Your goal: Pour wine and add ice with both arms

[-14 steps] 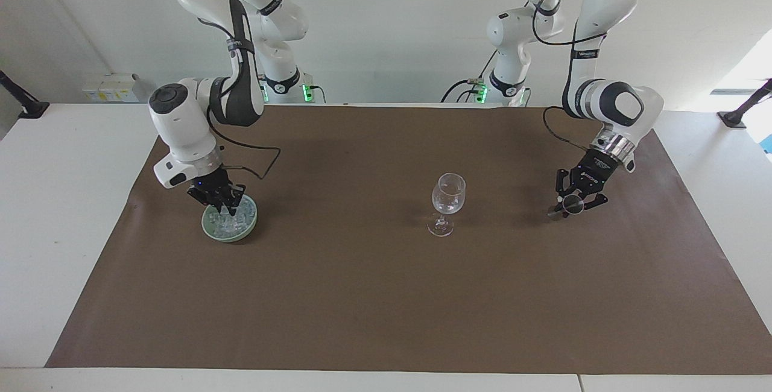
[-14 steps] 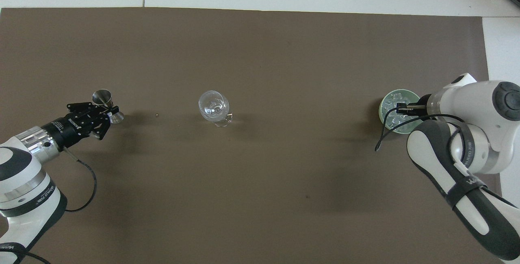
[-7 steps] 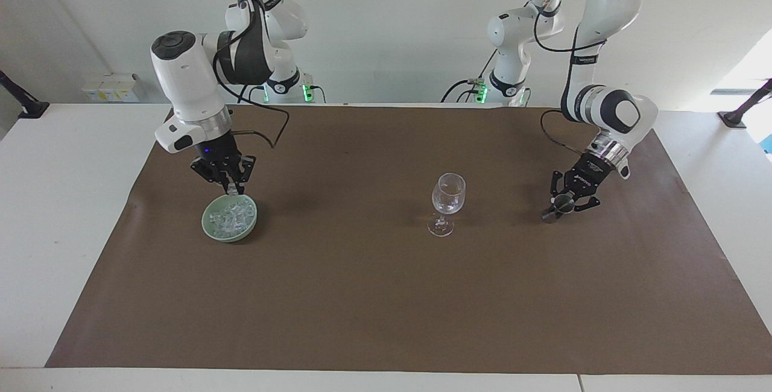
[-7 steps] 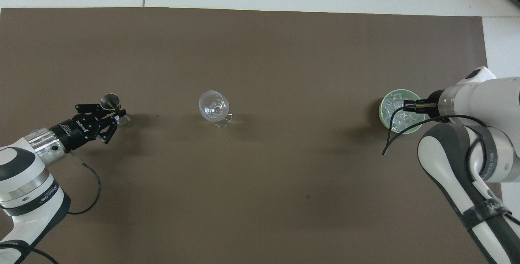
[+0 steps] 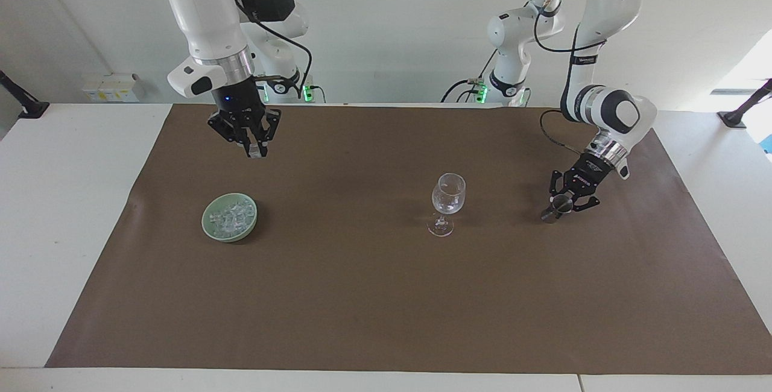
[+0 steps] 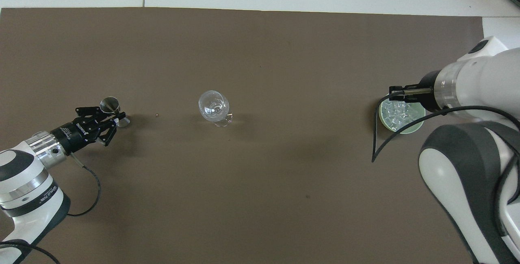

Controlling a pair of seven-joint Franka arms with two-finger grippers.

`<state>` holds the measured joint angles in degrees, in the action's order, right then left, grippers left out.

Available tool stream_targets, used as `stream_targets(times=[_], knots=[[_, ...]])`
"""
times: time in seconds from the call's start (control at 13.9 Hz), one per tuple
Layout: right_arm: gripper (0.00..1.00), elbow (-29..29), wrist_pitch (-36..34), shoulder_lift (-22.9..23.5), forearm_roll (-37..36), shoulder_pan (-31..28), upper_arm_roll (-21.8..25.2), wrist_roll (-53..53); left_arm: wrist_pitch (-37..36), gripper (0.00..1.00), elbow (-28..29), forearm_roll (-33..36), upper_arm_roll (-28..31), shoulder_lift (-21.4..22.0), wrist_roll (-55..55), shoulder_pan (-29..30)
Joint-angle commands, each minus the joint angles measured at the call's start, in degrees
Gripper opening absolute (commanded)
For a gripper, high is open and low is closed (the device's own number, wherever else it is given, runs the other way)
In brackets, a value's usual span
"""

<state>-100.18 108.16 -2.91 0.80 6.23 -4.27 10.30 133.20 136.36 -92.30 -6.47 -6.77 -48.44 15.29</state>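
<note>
An empty wine glass (image 5: 448, 196) stands upright mid-table and also shows in the overhead view (image 6: 213, 105). A pale green bowl (image 5: 208, 229) holds the ice (image 5: 230, 216), toward the right arm's end; the ice also shows from overhead (image 6: 400, 111). My right gripper (image 5: 254, 149) hangs high above the mat, over a spot near the bowl, shut on a small clear ice cube; from overhead it (image 6: 393, 90) sits over the bowl's rim. My left gripper (image 5: 561, 204) is low at the left arm's end, shut on a small metal jigger (image 5: 553, 211), which is tilted (image 6: 110, 104).
A brown mat (image 5: 386, 307) covers most of the white table. A tiny speck (image 6: 157, 114) lies on the mat between the jigger and the glass. Small white boxes (image 5: 111, 87) sit at the table's edge by the wall.
My right gripper has risen from the ice bowl to high above the mat with a cube. My left gripper has drawn back slightly and lowered with the jigger.
</note>
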Motion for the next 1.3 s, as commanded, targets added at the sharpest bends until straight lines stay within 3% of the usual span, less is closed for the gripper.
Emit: stream_targets(times=[0.0, 0.07, 0.29, 0.36, 0.43, 0.5, 0.79, 1.08, 1.22], knots=[[0.00, 2.0, -0.2, 1.0, 0.7, 5.3, -0.7, 8.2, -1.1, 0.30, 0.9, -1.3, -0.2, 0.1, 1.7, 0.8], [0.00, 1.7, 1.8, 1.1, 0.8, 7.6, -0.7, 12.8, -1.1, 0.30, 0.9, -1.3, -0.2, 0.1, 1.7, 0.8], [0.00, 1.7, 8.1, 3.7, 0.9, 12.4, -1.0, 18.1, -0.8, 0.45, 0.9, -1.2, -0.1, 0.0, 1.7, 1.0], [0.00, 1.8, 9.8, 4.5, 1.0, 13.2, -1.1, 19.2, -0.8, 0.62, 0.8, -1.0, 0.0, -0.1, 1.2, 1.1], [0.00, 2.0, 10.8, 5.1, 2.6, 13.8, -1.1, 20.0, -1.1, 0.94, 0.1, -0.7, 0.0, -0.2, 0.3, 1.1], [0.00, 2.1, 12.4, 5.5, 5.7, 14.1, -1.1, 20.2, -1.2, 1.00, 0.1, -0.2, 0.0, -0.2, -0.1, 1.1], [0.00, 3.0, 18.3, 8.3, 8.2, 19.5, -1.2, 28.8, -1.1, 1.00, -0.4, 4.7, 0.1, 0.2, -0.4, 1.2], [0.00, 10.2, 20.8, 14.9, 8.2, 23.0, -1.2, 36.4, -1.4, 1.00, -3.5, 18.7, 0.1, 0.8, -6.7, 2.3], [0.00, 10.8, 23.9, 15.7, 8.5, 23.7, -2.1, 39.8, -1.1, 1.00, -4.9, 23.9, 0.2, 1.5, -8.9, 2.2]])
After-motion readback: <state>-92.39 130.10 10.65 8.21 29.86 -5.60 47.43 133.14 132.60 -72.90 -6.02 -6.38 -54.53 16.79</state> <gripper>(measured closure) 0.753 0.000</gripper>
